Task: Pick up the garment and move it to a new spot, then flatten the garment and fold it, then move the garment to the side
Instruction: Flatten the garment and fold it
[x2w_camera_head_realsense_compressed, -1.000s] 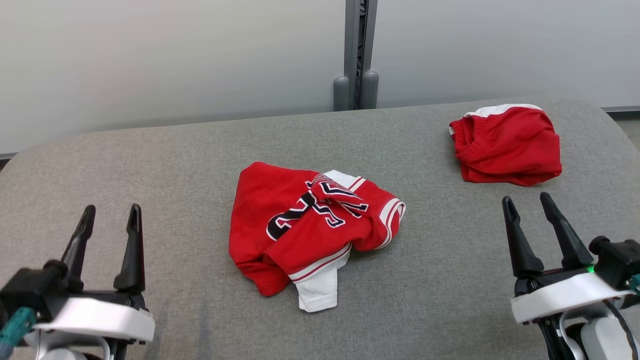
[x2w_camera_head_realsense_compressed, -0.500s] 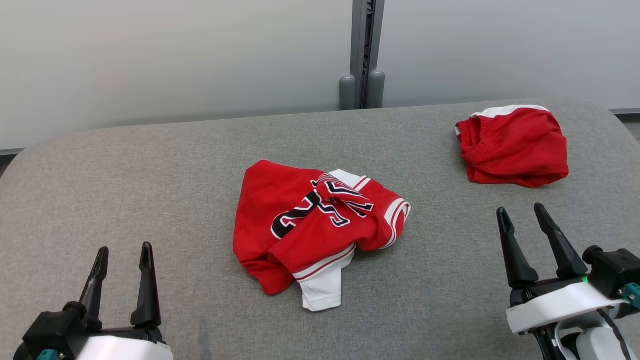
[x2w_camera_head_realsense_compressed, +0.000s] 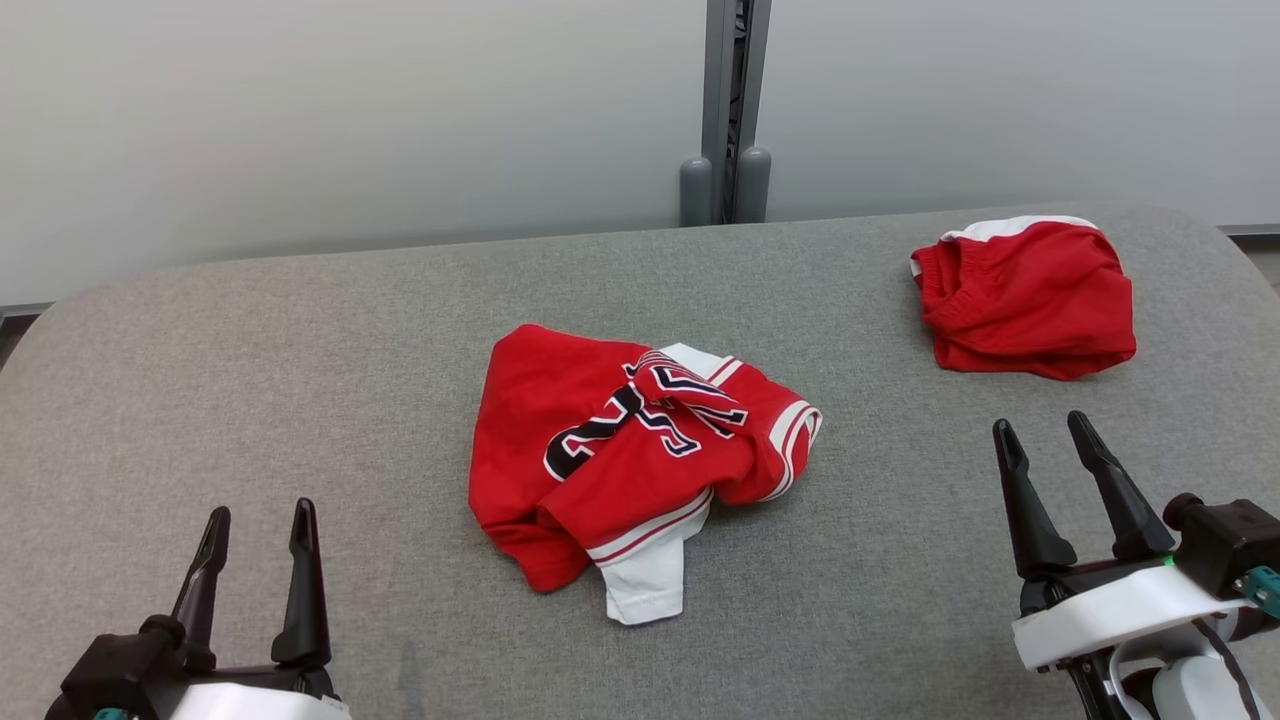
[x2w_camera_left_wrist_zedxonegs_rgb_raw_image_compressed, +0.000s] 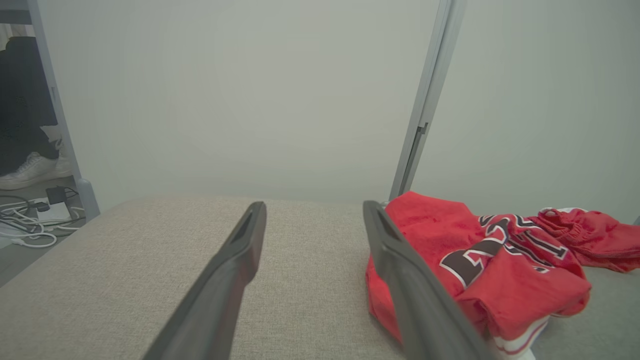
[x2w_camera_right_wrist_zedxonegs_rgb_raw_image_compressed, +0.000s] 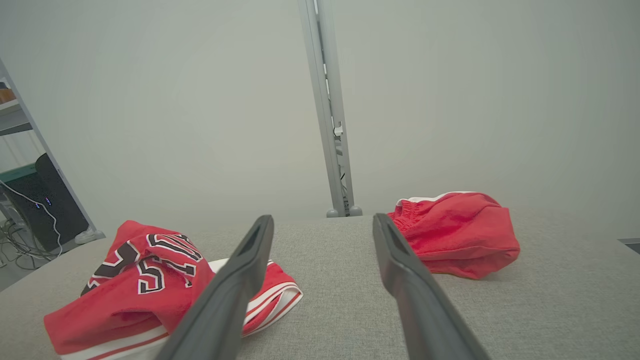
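Note:
A crumpled red garment (x2w_camera_head_realsense_compressed: 620, 460) with black lettering and white trim lies in the middle of the grey padded table (x2w_camera_head_realsense_compressed: 300, 350); it also shows as the garment (x2w_camera_left_wrist_zedxonegs_rgb_raw_image_compressed: 495, 270) in the left wrist view and the garment (x2w_camera_right_wrist_zedxonegs_rgb_raw_image_compressed: 145, 285) in the right wrist view. My left gripper (x2w_camera_head_realsense_compressed: 260, 525) stands open at the lower left, well clear of the cloth, with nothing between its fingers. At the lower right my right gripper (x2w_camera_head_realsense_compressed: 1045, 435) is open too and holds nothing, to the right of the garment.
A second red piece of clothing (x2w_camera_head_realsense_compressed: 1025, 295) with a white edge lies bunched at the table's back right, also seen as red clothing (x2w_camera_right_wrist_zedxonegs_rgb_raw_image_compressed: 455, 232). A grey post (x2w_camera_head_realsense_compressed: 730, 110) rises behind the table against a pale wall. Cables (x2w_camera_left_wrist_zedxonegs_rgb_raw_image_compressed: 25, 225) lie on the floor to the left.
My left gripper has drawn back toward the bottom edge of the head view. The right gripper has dropped slightly. The camera has shifted a little; the clothes lie as before.

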